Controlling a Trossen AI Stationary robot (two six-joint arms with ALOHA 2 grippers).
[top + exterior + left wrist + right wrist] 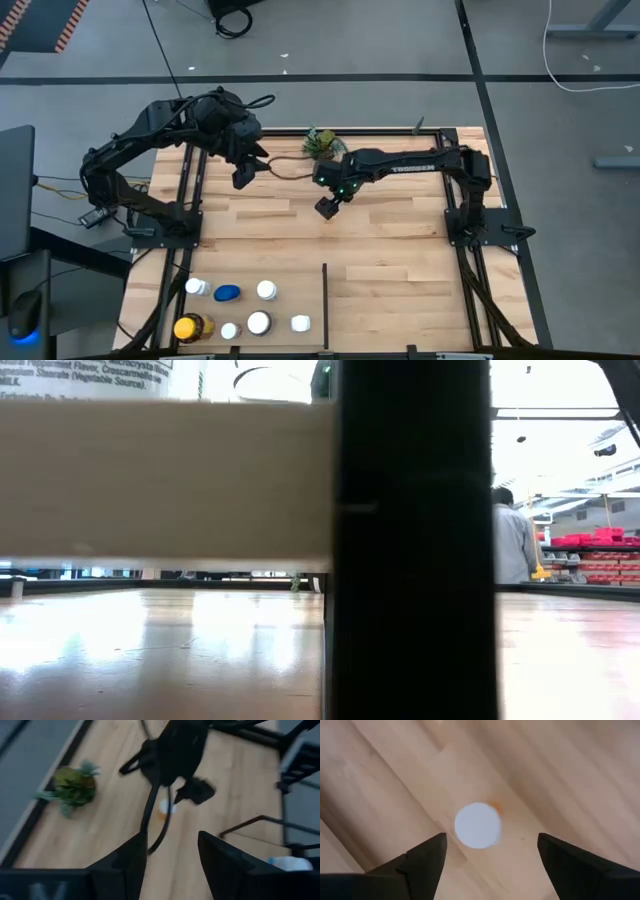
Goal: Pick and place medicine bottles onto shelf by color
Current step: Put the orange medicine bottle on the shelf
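Observation:
An orange bottle with a white cap stands upright on the light-wood table, also shown in the left wrist view. My right gripper hangs open above it, fingers pointing down, one on either side, not touching; in the high view it hides the bottle. My left gripper is open and empty, held above the table's far left part. Several other bottles stand at the near left: white-capped ones, a blue one and an amber one with a yellow lid.
A small green potted plant stands at the far edge between the two arms. A short black divider bar runs from the near edge. In the low view a black post and a wood plank block most sight; a person stands far behind.

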